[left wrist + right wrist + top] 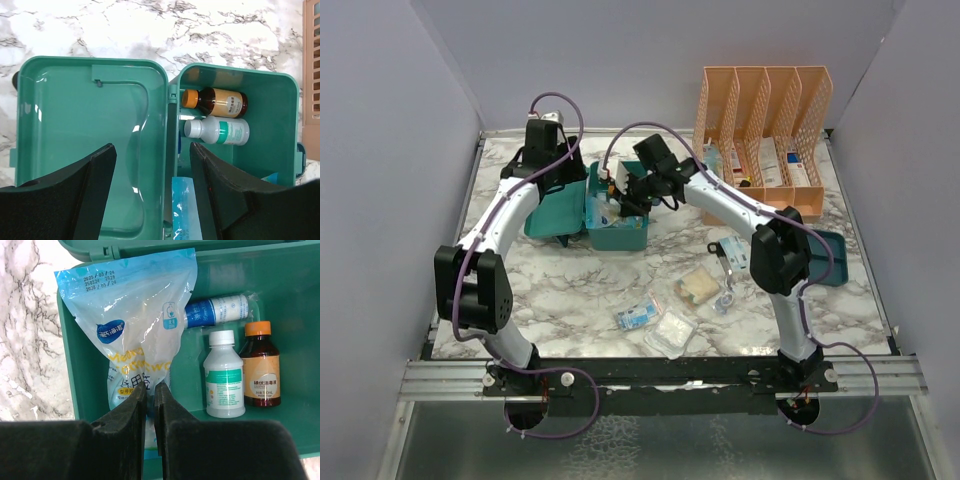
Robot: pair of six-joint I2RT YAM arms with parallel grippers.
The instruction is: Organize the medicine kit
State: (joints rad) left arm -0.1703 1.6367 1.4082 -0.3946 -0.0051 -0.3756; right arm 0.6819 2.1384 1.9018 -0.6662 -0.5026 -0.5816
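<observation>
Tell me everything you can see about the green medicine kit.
The medicine kit is a teal plastic box with rounded corners, open on the marble table, hinged lid swung out beside it. Inside lie a brown bottle, a white bottle, a blue-white tube and a blue pouch, which the right gripper pinches.

Marble tbl (570, 295), lavender walls (380, 150).

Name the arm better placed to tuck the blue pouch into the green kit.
Right. The right end effector is pinched on the blue pouch inside the open medicine kit; the left end effector hangs open near the lid, holding nothing.
</observation>
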